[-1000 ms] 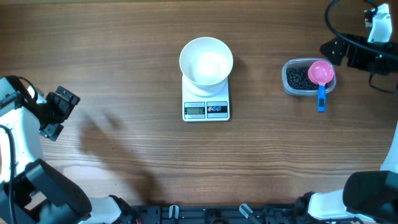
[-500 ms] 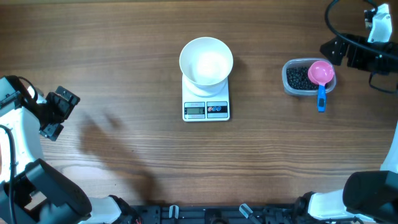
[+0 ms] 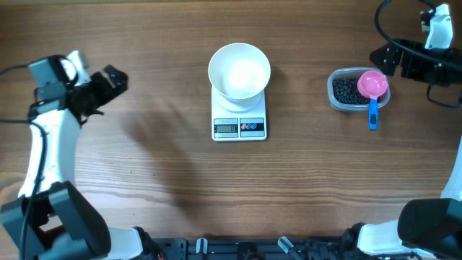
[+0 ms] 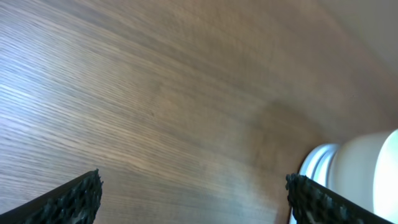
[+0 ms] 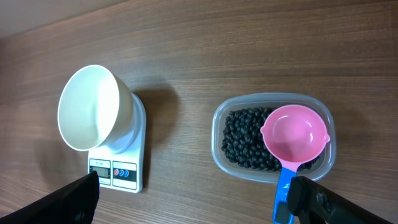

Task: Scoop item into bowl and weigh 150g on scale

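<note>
The black beads point(image 5: 245, 140) lie in the clear tub point(image 5: 217, 118) under the pink scoop point(image 5: 293, 135); the bowl point(image 5: 90, 109) sits empty on the scale point(image 5: 127, 171). My right pincer point(image 3: 382, 58) and left pincer point(image 3: 112, 78) gape wide, holding nothing. A crooked grab at the scoop could tip the tub and scatter beads.

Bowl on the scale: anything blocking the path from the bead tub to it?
Nothing visible. Only bare table lies between the tub of beads and the bowl on the scale. The pink scoop rests across the tub.
</note>
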`<state>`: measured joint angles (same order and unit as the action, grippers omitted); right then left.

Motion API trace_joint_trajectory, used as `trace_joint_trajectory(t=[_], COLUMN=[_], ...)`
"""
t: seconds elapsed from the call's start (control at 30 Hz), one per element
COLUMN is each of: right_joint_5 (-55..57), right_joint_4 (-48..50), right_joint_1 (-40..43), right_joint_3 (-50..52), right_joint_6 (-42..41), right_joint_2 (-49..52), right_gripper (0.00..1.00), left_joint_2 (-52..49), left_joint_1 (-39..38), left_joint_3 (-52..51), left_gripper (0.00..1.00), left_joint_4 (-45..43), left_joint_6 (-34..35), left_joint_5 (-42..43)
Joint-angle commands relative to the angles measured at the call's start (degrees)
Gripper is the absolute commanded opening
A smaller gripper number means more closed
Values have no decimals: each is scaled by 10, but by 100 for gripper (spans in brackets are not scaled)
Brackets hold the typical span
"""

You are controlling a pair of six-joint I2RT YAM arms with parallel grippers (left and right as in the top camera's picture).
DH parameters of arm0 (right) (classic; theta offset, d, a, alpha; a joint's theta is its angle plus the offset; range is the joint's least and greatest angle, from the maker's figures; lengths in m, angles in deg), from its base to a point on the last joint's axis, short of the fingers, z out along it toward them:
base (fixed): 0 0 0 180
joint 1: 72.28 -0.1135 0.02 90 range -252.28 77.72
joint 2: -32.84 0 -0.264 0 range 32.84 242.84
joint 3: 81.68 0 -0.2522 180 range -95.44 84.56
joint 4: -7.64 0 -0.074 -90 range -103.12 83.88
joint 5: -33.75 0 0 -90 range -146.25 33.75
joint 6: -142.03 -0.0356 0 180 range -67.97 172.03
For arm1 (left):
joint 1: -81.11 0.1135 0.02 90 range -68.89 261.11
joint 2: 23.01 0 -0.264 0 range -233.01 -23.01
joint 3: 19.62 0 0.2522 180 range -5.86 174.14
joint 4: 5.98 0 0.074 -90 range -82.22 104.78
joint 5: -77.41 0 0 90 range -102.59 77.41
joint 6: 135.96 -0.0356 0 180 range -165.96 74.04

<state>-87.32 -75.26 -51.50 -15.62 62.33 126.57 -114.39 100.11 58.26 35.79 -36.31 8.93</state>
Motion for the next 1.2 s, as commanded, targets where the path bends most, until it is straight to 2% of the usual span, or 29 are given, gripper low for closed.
trace_joint_trajectory(t=[0.0, 0.07, 1.17], right_joint_5=[-3, -3, -3], right_joint_4=[1, 1, 1], right_joint_1=[-2, -2, -2], right_joint_3=[4, 4, 4], right_joint_6=[-4, -4, -4], right_joint_2=[6, 6, 6], right_gripper=[100, 100, 100], left_joint_2=[14, 14, 14], left_joint_1=[-30, -31, -31], left_joint_3=[1, 1, 1], left_gripper=[100, 100, 100], left_joint_4=[16, 16, 16], left_joint_6=[-35, -35, -34], left_joint_5=[-97, -122, -122])
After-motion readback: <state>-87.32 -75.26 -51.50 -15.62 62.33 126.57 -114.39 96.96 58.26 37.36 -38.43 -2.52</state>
